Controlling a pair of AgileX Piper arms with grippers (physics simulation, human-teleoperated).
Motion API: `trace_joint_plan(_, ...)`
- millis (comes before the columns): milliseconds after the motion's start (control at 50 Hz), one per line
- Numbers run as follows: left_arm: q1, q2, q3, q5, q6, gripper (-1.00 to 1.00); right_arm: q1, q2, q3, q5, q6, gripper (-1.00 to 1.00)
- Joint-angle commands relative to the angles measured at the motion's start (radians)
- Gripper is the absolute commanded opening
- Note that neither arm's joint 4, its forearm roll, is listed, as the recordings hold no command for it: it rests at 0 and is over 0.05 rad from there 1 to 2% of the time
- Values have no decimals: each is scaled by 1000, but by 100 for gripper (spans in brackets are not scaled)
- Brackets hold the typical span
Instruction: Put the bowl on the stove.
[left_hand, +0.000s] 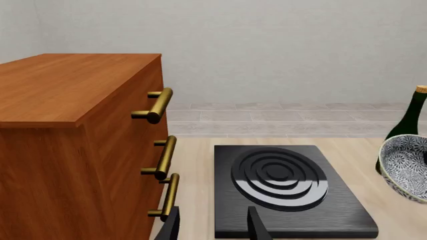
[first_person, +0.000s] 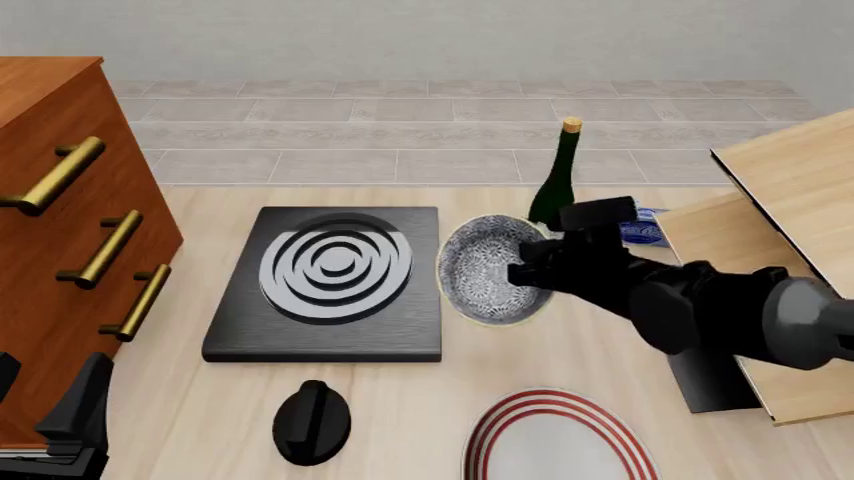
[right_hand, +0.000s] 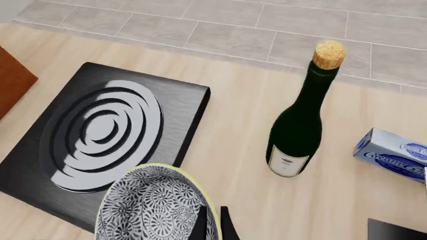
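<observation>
Just behind bowl (first_person: 491, 270) — bottle (first_person: 558, 180).

One readable bit of print: the blue and white carton (right_hand: 395, 154), at about four o'clock from the dark bottle (right_hand: 301, 125), carries white script that looks like "Cream", the rest cut off. The bottle's pale label (right_hand: 287, 164) shows marks too small to read.
</observation>
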Motion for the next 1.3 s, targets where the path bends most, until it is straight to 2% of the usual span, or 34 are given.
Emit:
trace_joint_plan(20, 0, 0, 0, 0, 0, 100, 53, -38, -79, 73, 20, -100)
trace_joint_plan(220, 0, 0, 0, 0, 0, 100, 85, -1, -180, 131, 22, -100)
trace_joint_plan(300, 0, 0, 0, 0, 0, 100, 108, 32, -237, 154, 53, -100)
trace_joint_plan(560, 0, 0, 0, 0, 0, 100, 158, 132, -386, 217, 63, -100)
trace_joint_plan(880, 0, 0, 0, 0, 0, 100, 219, 293, -568, 269, 137, -100)
trace_joint_plan(940, 0, 0, 0, 0, 0, 100, 230, 319, -601, 280, 165, -100)
trace_joint_plan(1200, 0, 0, 0, 0, 0, 100, 242, 468, -825, 371, 201, -100)
trace_joint_plan(1300, 0, 0, 0, 0, 0, 100, 240, 533, -909, 407, 193, -100)
